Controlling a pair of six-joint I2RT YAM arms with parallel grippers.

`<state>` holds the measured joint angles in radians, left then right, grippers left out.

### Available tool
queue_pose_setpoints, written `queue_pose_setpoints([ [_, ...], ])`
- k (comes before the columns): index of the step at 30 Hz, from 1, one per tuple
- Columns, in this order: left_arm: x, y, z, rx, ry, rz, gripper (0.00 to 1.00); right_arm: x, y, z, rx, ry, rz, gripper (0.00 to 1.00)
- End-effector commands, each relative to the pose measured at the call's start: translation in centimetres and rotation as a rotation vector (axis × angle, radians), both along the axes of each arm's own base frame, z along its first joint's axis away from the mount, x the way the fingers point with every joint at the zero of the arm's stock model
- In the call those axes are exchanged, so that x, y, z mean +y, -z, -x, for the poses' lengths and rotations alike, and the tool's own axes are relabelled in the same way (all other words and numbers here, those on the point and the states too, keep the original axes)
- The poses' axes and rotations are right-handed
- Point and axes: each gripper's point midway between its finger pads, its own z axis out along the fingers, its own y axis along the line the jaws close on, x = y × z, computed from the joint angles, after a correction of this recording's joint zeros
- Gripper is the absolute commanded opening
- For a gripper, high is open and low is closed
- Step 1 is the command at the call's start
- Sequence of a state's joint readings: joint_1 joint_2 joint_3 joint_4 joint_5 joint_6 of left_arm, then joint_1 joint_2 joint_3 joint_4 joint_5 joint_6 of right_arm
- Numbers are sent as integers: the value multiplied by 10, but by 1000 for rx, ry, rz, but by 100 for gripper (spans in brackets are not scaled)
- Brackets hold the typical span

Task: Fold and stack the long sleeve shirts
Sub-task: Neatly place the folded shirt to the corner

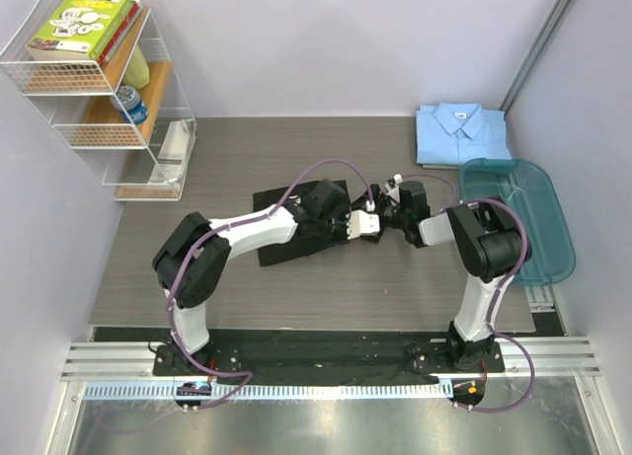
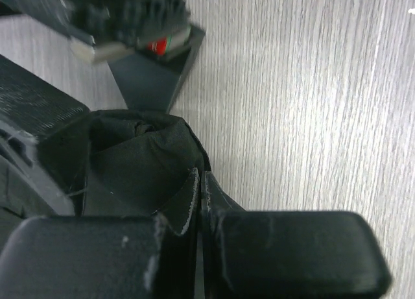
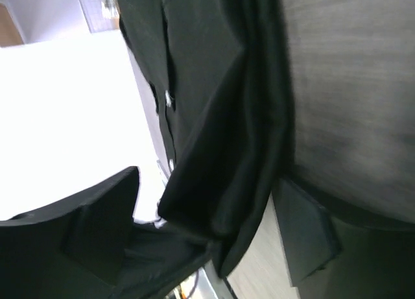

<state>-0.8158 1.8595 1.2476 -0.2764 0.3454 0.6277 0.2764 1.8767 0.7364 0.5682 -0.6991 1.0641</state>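
The left fingers (image 2: pixel 224 231) are clamped tight on a bunched fold of the black shirt (image 3: pixel 207 98), plain dark cloth with small pale buttons, lying rumpled mid-desk (image 1: pixel 326 287). The right fingers (image 3: pixel 97 227) stand wide apart astride its right edge, gripping nothing. The light blue shirt (image 1: pixel 461 134) lies folded far right, just beyond the teal tub (image 1: pixel 538 228).

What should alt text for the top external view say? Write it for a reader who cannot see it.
Two robot arms reach over a black shirt in the middle of a grey table, the left gripper and right gripper meeting at the shirt's right edge. A folded light blue shirt lies at the far right corner, next to a teal tub.
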Motion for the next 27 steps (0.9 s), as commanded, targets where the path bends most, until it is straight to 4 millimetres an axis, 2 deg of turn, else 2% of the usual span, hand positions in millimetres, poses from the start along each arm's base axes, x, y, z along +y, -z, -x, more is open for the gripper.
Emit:
queue_pose_setpoints([
  [1, -13, -43, -7, -32, 12, 96, 0, 5, 19, -15, 42, 89, -27, 82],
  [3, -14, -45, -8, -33, 9, 98, 0, 8, 16, -20, 28, 114, -52, 78],
  [7, -15, -49, -11, -31, 2, 109, 0, 9, 15, -35, 2, 188, -73, 78],
  [10, -16, -50, -12, -31, 2, 112, 0, 13, 21, -48, -16, 212, -64, 76],
  [14, -17, -52, -13, -34, 1, 114, 0, 19, 30, -56, -1, 247, -72, 63],
  [18, -17, -53, -14, -35, 1, 116, 0, 18, 37, -68, -11, 284, -49, 59],
  [20, -17, -51, -14, -33, 1, 114, 0, 20, 36, -72, -22, 281, -48, 48],
  [21, -16, -51, -14, -32, -2, 111, 0, 23, 31, -76, -47, 274, -48, 32],
  [22, -13, -53, -16, -35, -14, 109, 0, 24, 24, -79, -70, 268, -46, 26],
  [23, -10, -53, -17, -28, -30, 104, 5, 25, 25, -80, -67, 260, -23, 20],
  [24, -4, -55, -19, -19, -54, 99, 11, 27, 12, -90, -157, 220, 16, 9],
  [25, 9, -62, -23, 11, -111, 98, 19, 26, -3, -97, -210, 204, 45, 3],
  [26, 17, -69, -25, 36, -148, 112, 35, 21, 3, -95, -186, 182, 125, 1],
  [27, 27, -74, -25, 64, -182, 118, 41, 20, -14, -108, -249, 179, 156, 1],
])
